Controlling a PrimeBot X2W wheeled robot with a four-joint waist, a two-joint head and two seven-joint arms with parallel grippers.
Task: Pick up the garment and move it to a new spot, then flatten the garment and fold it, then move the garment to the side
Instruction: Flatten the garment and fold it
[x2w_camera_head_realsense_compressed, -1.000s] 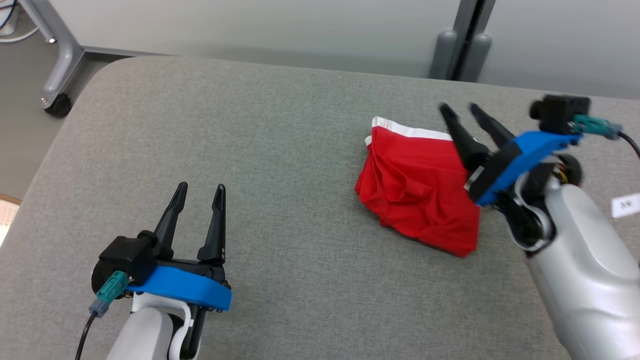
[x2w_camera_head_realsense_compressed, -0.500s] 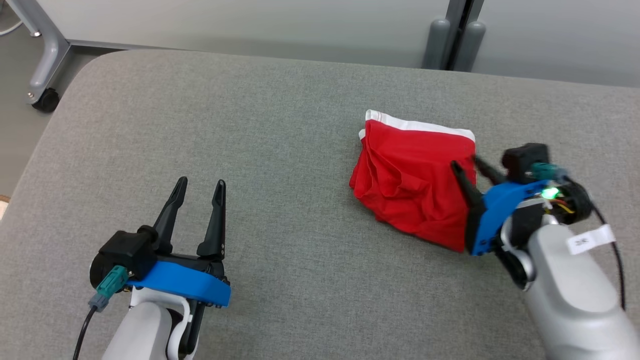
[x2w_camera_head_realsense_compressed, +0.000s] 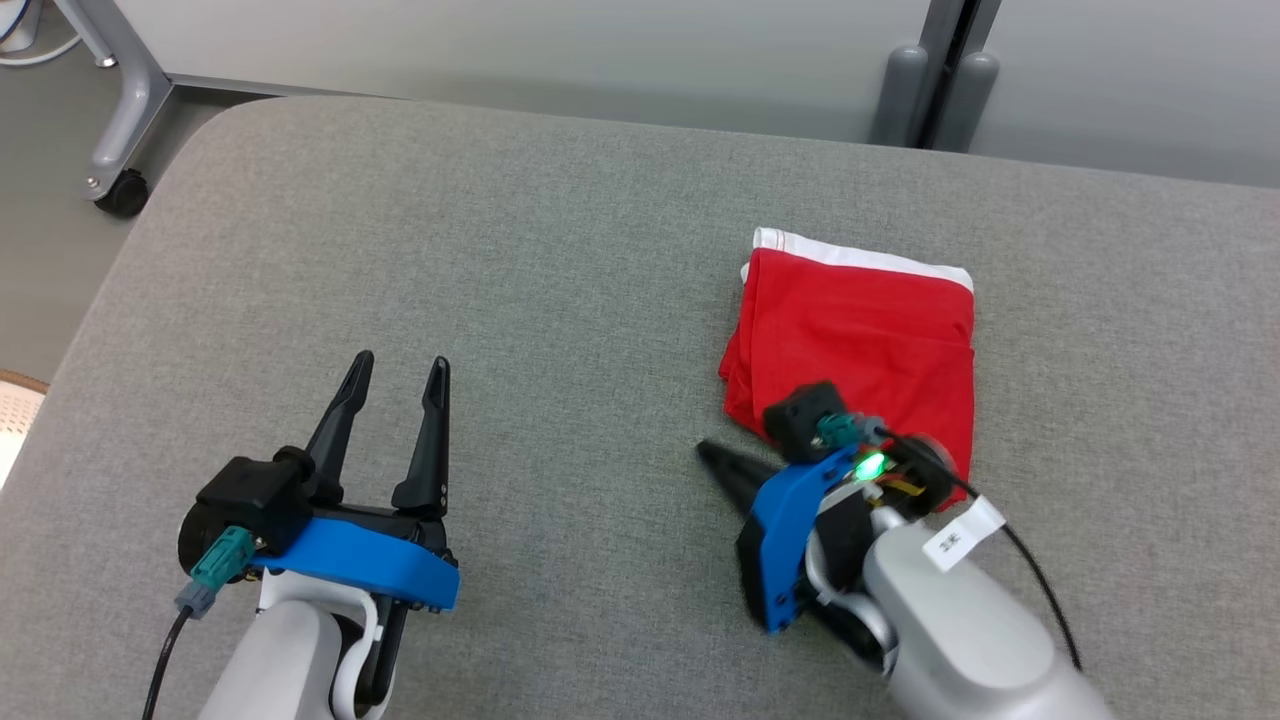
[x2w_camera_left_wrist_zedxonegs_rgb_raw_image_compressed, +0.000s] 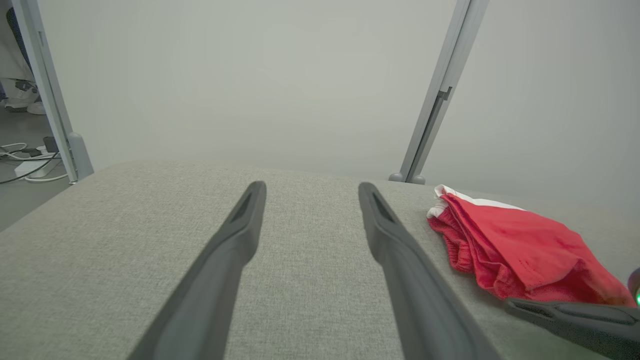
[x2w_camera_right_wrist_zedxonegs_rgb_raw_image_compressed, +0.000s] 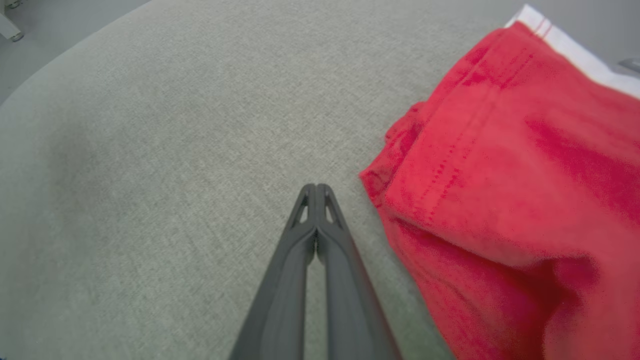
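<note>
Where the grey padded table (x2w_camera_head_realsense_compressed: 520, 260) carries the work, the entries run as follows.

Item 1, garment (x2w_camera_head_realsense_compressed: 865, 335) (x2w_camera_left_wrist_zedxonegs_rgb_raw_image_compressed: 520, 245) (x2w_camera_right_wrist_zedxonegs_rgb_raw_image_compressed: 515, 170): red cloth with a white band along its far edge, lying on the right half of the table. It looks flatter and squarer than a second ago, when its left part was bunched in folds.

Item 2, right gripper (x2w_camera_head_realsense_compressed: 712, 456) (x2w_camera_right_wrist_zedxonegs_rgb_raw_image_compressed: 316, 188) (x2w_camera_left_wrist_zedxonegs_rgb_raw_image_compressed: 570, 314): fingers pressed together, nothing between them. They point towards the robot's left, low over bare table just beside the garment's near left corner. A second ago the fingers stood apart over the garment's right edge, and half a second ago over its near right part. A green light (x2w_camera_head_realsense_compressed: 870, 465) shows on the wrist.

Item 3, left gripper (x2w_camera_head_realsense_compressed: 401, 364) (x2w_camera_left_wrist_zedxonegs_rgb_raw_image_compressed: 311, 189): fingers spread wide, empty, over the near left of the table, well apart from the garment. Unchanged over the second.
</note>
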